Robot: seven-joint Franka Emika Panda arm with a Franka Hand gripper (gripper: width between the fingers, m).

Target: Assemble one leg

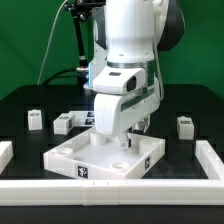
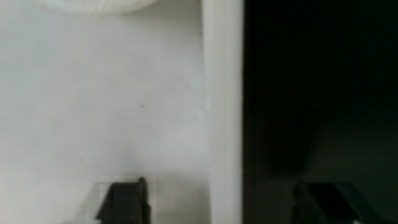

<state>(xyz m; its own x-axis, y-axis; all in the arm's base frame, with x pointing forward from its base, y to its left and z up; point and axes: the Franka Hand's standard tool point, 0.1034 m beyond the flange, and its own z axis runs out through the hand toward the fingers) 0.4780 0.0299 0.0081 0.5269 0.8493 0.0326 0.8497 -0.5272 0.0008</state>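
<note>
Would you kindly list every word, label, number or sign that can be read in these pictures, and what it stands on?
Readable words, brands or numbers: none in either view.
Square black-and-white tags, patterns without letters, in the exterior view: on the big white square piece, the leftmost leg, the leg beside it and the rightmost leg.

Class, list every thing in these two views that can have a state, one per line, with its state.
Gripper: open, a finger either side of the square piece's edge.
Square piece: lying flat on the table, visible holes empty.
Right leg: loose on the table, unattached.
Left legs: loose on the table, unattached.
</note>
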